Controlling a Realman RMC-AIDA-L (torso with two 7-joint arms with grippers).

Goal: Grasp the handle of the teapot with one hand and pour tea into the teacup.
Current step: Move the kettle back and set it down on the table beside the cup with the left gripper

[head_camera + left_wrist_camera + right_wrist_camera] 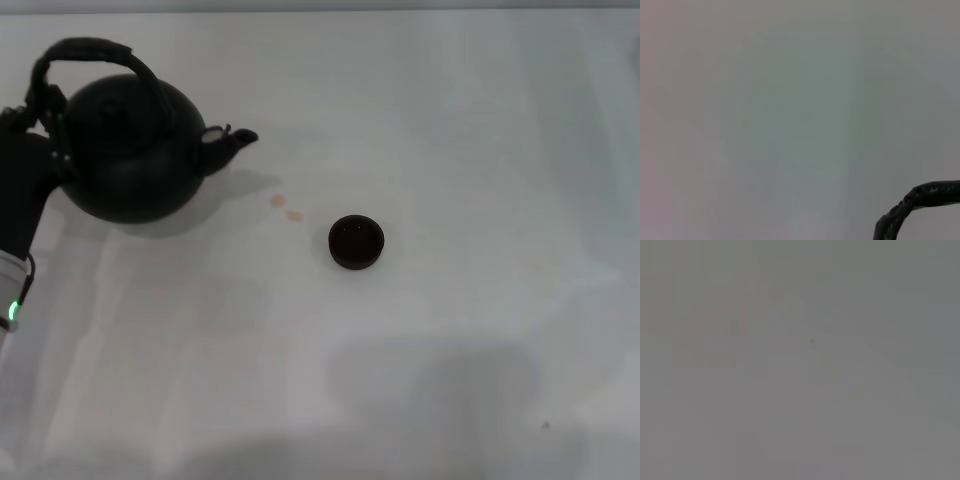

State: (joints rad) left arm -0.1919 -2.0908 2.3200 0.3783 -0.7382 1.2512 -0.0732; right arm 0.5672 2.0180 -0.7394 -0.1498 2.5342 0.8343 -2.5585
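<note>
The matte-black teapot (130, 150) is at the far left of the white table, its stubby spout (238, 136) pointing right toward the teacup (356, 241). The teacup is small, round and dark, and stands alone about a hand's width right of the spout and nearer to me. The wrapped handle (90, 50) arches over the pot and leans left. My left gripper (42, 105) comes in from the left edge and is shut on the handle's left limb. A stretch of the handle (920, 197) also shows in the left wrist view. The right gripper is out of view.
Two small pinkish spots (286, 208) mark the table (450, 120) between the spout and the teacup. The teapot's shadow falls under it and to its right. The right wrist view shows only a plain grey surface.
</note>
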